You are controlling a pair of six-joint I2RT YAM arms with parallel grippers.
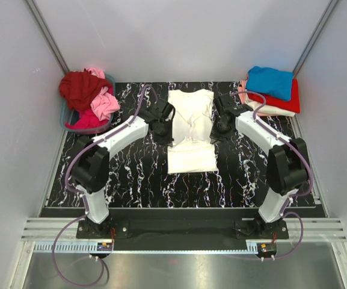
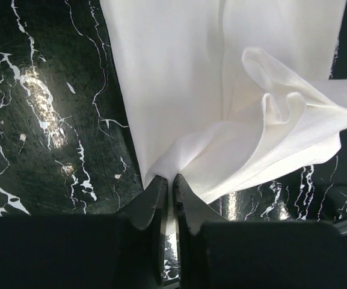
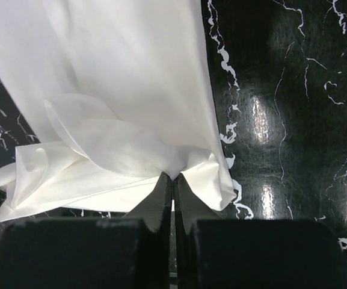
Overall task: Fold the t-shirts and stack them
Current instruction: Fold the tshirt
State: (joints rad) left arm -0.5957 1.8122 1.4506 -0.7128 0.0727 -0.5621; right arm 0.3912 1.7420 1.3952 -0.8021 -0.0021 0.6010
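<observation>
A white t-shirt (image 1: 190, 129) lies lengthwise in the middle of the black marbled table (image 1: 131, 174), its sides folded in. My left gripper (image 1: 164, 129) is shut on the shirt's left edge; in the left wrist view the cloth (image 2: 209, 114) bunches up from the closed fingertips (image 2: 168, 179). My right gripper (image 1: 216, 131) is shut on the shirt's right edge; in the right wrist view the cloth (image 3: 113, 108) rises in folds from the closed fingertips (image 3: 172, 176). Both hold the fabric a little above the table.
A pile of red and pink shirts (image 1: 89, 96) fills a basket at the back left. A stack of folded shirts, blue (image 1: 269, 81) on red on cream, sits at the back right. White walls enclose the table.
</observation>
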